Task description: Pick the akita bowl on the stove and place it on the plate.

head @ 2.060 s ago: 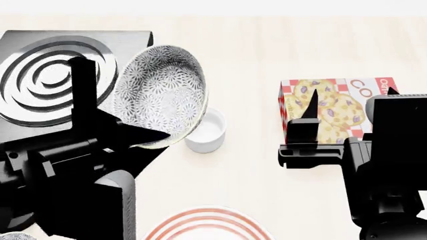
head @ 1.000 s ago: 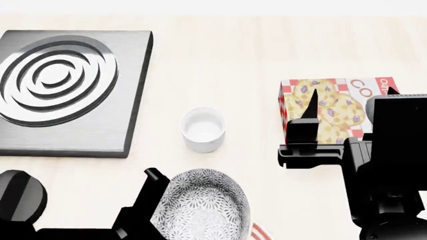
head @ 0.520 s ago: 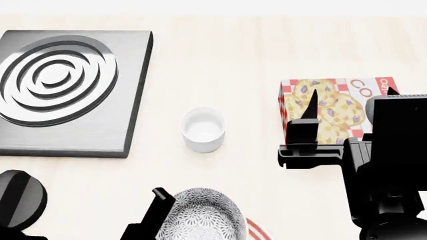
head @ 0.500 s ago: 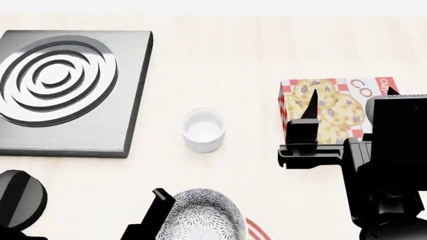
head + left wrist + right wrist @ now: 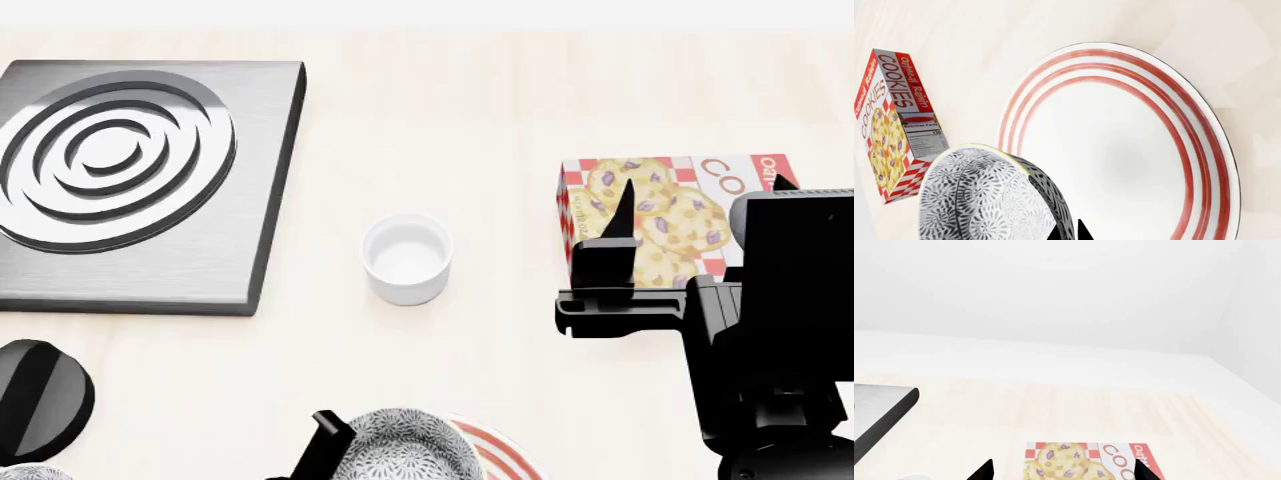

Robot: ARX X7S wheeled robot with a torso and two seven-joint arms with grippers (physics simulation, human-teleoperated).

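Note:
The akita bowl (image 5: 984, 197), white with a dark floral pattern, hangs tilted over one edge of the red-ringed plate (image 5: 1134, 145). My left gripper (image 5: 1069, 233) is shut on the bowl's rim, one fingertip inside and one outside. In the head view the akita bowl (image 5: 400, 448) is at the bottom edge, covering most of the plate (image 5: 497, 452). The stove (image 5: 127, 175) at the far left has nothing on it. My right gripper (image 5: 701, 200) hovers open over the cookie box (image 5: 661, 215), holding nothing. I cannot tell whether bowl and plate touch.
A small plain white cup (image 5: 407, 258) stands between the stove and the cookie box. The stove's black knob (image 5: 40, 400) is at the lower left, with a sliver of a second patterned bowl (image 5: 24, 472) below it. The cookie box (image 5: 1084, 462) lies under the right gripper (image 5: 1062, 471).
The left gripper has carried the bowl from the stove down to the plate. In the last half second it sank lower in the head view, showing more plate rim. The right arm stayed still.

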